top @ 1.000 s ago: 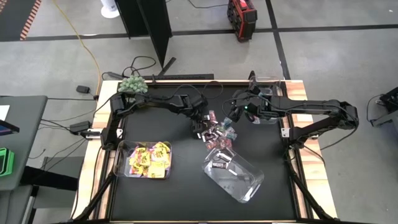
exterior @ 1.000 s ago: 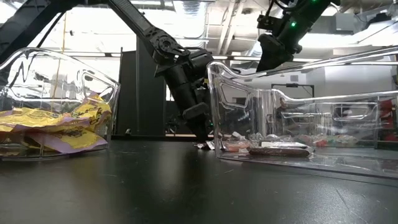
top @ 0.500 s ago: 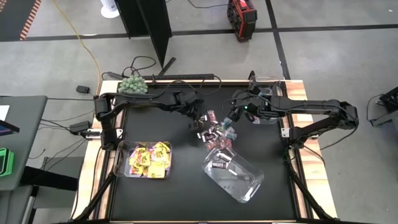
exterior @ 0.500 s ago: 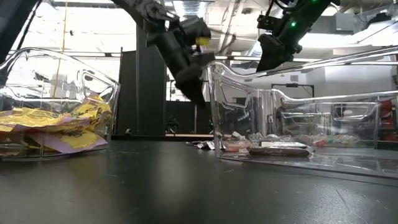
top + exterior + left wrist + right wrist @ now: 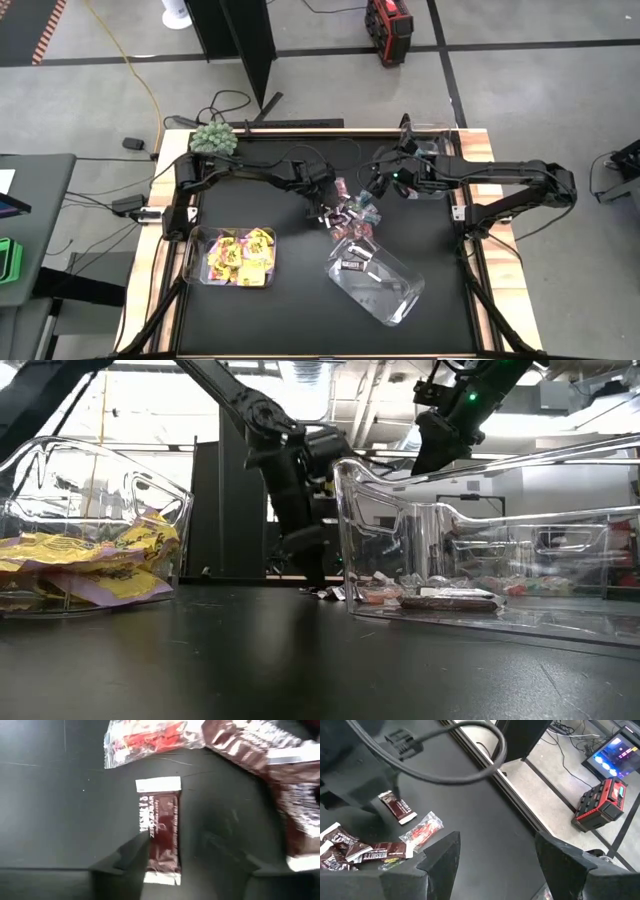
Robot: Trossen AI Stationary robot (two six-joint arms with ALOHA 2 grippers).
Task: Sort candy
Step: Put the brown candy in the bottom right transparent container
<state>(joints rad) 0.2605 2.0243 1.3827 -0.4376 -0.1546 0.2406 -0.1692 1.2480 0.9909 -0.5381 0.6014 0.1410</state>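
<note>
A loose pile of candy [image 5: 350,215], dark brown bars and red-and-white wrappers, lies on the black table's middle. One dark brown bar [image 5: 162,837] lies flat at the pile's left edge. My left gripper [image 5: 322,203] hangs open just over it, pointing steeply down, with the bar beside one finger [image 5: 131,860]. My right gripper [image 5: 376,186] waits open above the pile's far right side, with nothing between its fingers [image 5: 440,862]. Yellow packets [image 5: 240,255] fill a clear bin [image 5: 196,262] at the near left. My left gripper has one finger [image 5: 131,860] against the near end of the dark bar's long side [image 5: 151,854]. I cannot tell whether it touches. The bar lies flat on the table.
A second clear bin [image 5: 385,290] lies askew near the middle right, with a dark bar [image 5: 352,265] inside. Another clear bin [image 5: 440,150] sits under the right arm at the far right. A fuzzy green plant [image 5: 213,135] stands at the far left corner.
My left gripper rose from the pile's left edge and drew back toward the far left. It then came down again to nearly the same spot. My right gripper kept still.
</note>
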